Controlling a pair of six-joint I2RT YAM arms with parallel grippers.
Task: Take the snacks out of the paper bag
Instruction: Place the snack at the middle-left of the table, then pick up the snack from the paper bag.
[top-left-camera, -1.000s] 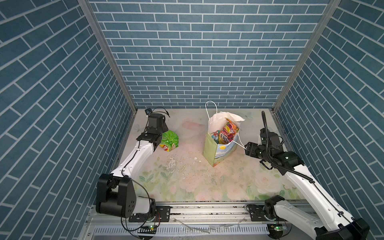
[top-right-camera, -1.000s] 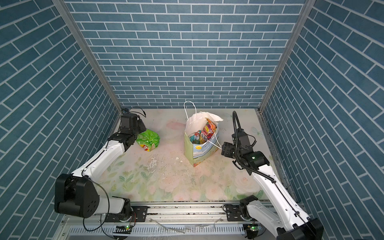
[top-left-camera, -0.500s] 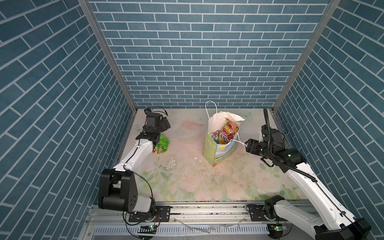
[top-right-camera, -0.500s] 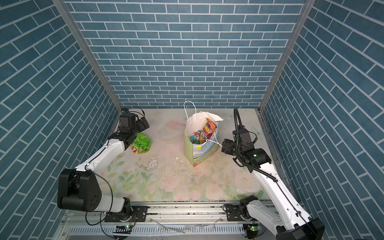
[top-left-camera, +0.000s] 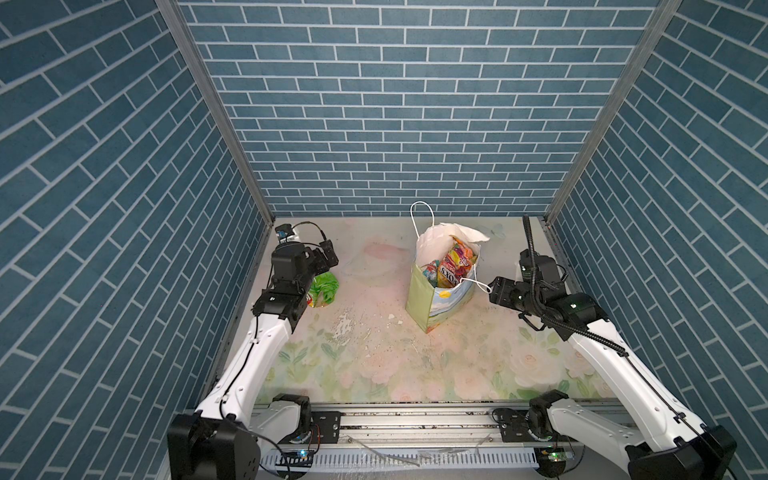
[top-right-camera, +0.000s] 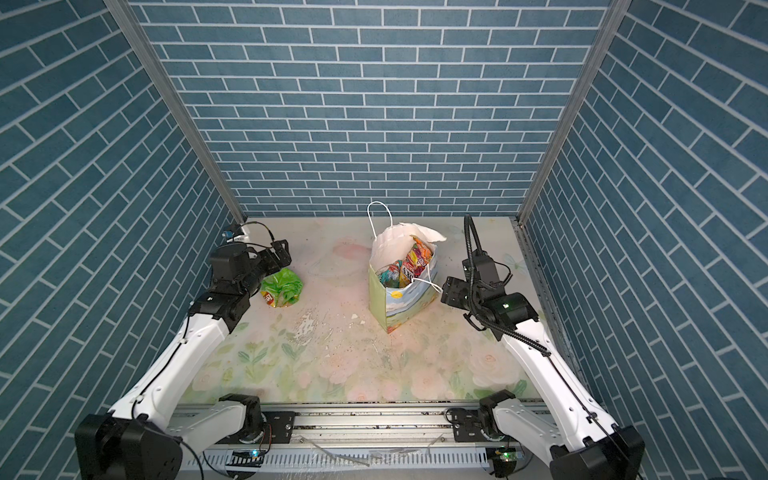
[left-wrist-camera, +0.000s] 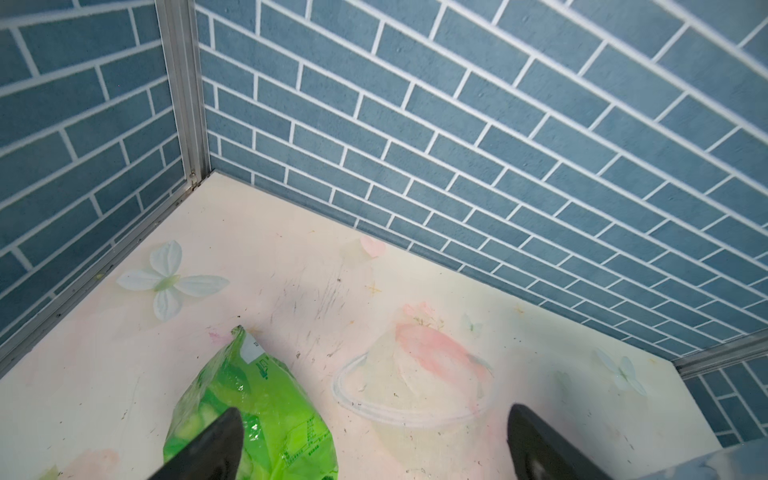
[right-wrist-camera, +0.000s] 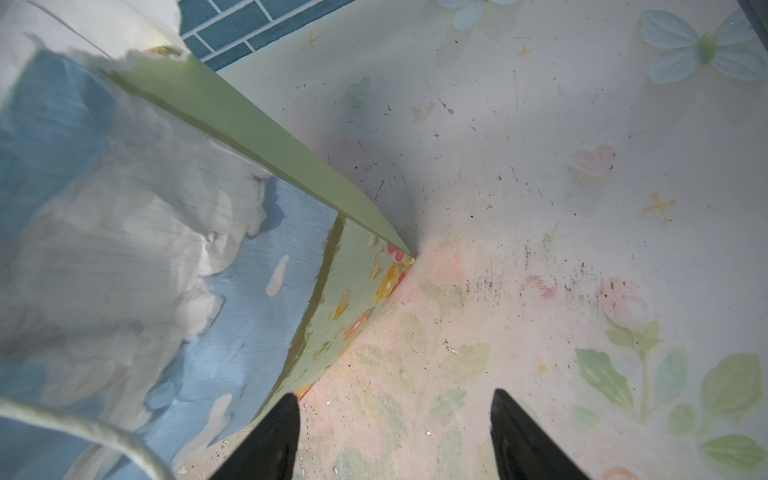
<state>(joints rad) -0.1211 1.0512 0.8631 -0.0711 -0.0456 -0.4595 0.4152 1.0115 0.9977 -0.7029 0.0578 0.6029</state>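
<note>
The tabletop (top-left-camera: 415, 365) is a pale floral print, pretty scuffed up, with white flakes (top-left-camera: 345, 328) scattered around the middle and dark specks (right-wrist-camera: 582, 270) by the bag's corner. A crumpled green chip bag (top-left-camera: 323, 291) lies on it near the left wall. The paper bag (top-left-camera: 424, 299) stands upright well apart from it, right of center.

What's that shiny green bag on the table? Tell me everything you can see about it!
The green chip bag is a small, bright green packet of shiny, crinkly foil, all wrinkled, with a red and yellow mark at one end. It lies on the left side of the flowery table, well apart from the paper bag. The left claw hangs open just over it; I cannot tell whether a finger touches it.
</note>
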